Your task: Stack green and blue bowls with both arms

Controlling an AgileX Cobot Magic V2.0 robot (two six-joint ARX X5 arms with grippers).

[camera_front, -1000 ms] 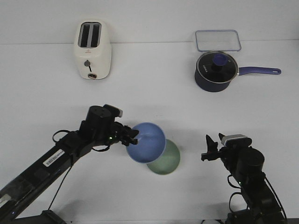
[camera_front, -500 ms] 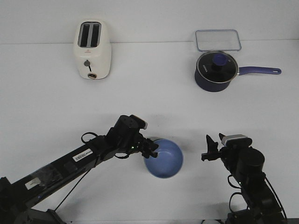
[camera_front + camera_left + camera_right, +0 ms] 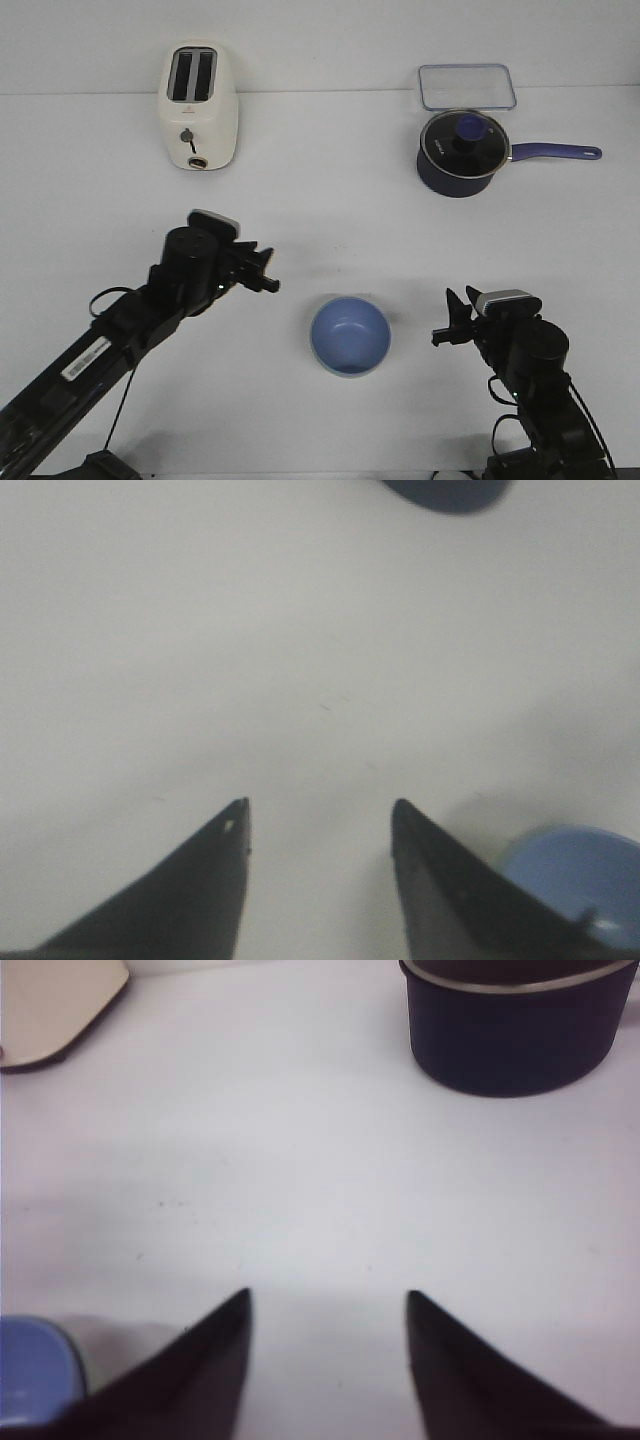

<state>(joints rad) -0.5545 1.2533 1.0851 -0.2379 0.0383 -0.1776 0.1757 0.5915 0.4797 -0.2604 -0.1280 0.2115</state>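
The periwinkle blue bowl (image 3: 350, 334) sits upright on the table at front centre, nested in the sage green bowl, of which only a thin pale edge (image 3: 351, 375) shows below it. My left gripper (image 3: 268, 270) is open and empty, up and to the left of the bowls, apart from them. Its wrist view (image 3: 320, 815) shows the blue bowl (image 3: 580, 865) beside one finger. My right gripper (image 3: 447, 318) is open and empty to the right of the bowls. Its wrist view (image 3: 328, 1305) catches the blue bowl's edge (image 3: 30, 1372).
A cream toaster (image 3: 201, 107) stands at the back left. A dark navy saucepan (image 3: 460, 150) with a glass lid and long handle stands at the back right, with a clear lidded container (image 3: 467, 86) behind it. The saucepan also shows in the right wrist view (image 3: 510, 1030).
My left gripper carried the blue bowl rightward and set it down into the green bowl, then let go and drew back up and to the left. The right arm has not moved.
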